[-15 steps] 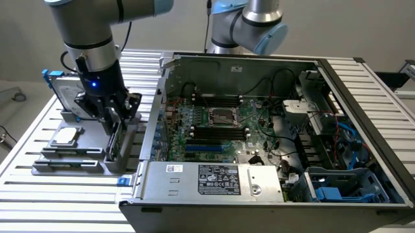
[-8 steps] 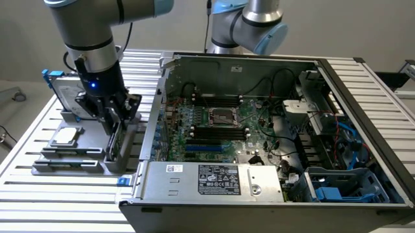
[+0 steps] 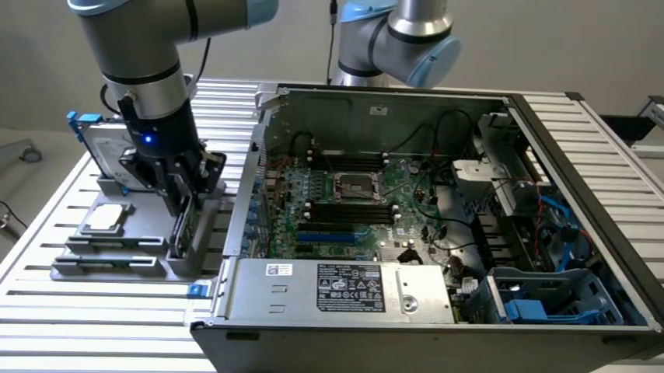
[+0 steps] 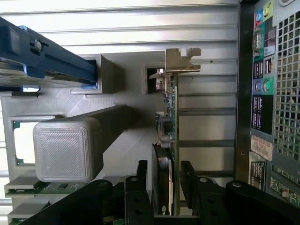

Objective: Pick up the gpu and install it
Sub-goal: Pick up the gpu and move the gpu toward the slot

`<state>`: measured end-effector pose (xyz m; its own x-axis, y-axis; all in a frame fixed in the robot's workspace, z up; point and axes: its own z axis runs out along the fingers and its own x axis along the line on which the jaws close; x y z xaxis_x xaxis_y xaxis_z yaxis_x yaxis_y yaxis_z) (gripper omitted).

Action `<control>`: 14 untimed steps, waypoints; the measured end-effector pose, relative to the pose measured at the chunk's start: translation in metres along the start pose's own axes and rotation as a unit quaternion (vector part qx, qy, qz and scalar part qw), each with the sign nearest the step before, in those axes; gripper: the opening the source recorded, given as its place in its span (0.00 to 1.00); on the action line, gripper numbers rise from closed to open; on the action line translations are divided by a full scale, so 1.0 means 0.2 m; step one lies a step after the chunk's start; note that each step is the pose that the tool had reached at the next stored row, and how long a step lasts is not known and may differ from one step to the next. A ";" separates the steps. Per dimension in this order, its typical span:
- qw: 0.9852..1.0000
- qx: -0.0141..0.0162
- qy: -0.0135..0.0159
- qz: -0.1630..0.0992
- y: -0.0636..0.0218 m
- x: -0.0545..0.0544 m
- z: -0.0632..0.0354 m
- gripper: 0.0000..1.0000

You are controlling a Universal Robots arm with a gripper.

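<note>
While I watch from the exterior view, the gripper point(image 3: 179, 208) hangs low over the gray holder point(image 3: 124, 260), which stands on the slatted table point(image 3: 62, 311) at the exterior view's left, just beside the open computer case point(image 3: 581, 155). The gpu point(image 4: 175, 117) stands on its edge in a slot of this holder. In the wrist view I see it edge-on: the green board is on one side and the black cover on the other. Its silver bracket point(image 4: 182, 60) is at the end far from the gripper.

The two black fingers point(image 4: 142, 180) are on both sides of the card, one at the cover face and one at the board face. They are a bit more than half open, and I see a thin gap at each side. So they hold nothing, and the card rests in the holder.

Behind the gripper, a hard drive in a blue frame point(image 3: 99, 144) stands upright in the same holder. A small square silver part point(image 3: 107, 219) lies flat in a pocket near it. Inside the case the motherboard point(image 3: 353, 202) lies uncovered.
</note>
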<state>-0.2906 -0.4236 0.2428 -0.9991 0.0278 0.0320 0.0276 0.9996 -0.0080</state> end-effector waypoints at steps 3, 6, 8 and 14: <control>1.000 -0.001 0.000 0.000 -0.001 0.00 0.000 0.42; 1.000 -0.001 0.000 0.000 -0.002 0.00 0.000 0.42; 1.000 -0.001 0.000 0.000 -0.002 0.00 0.000 0.42; 1.000 -0.001 0.000 0.000 -0.002 0.00 0.000 0.27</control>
<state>-0.2897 -0.4240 0.2427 -0.9991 0.0278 0.0326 0.0276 0.9996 -0.0059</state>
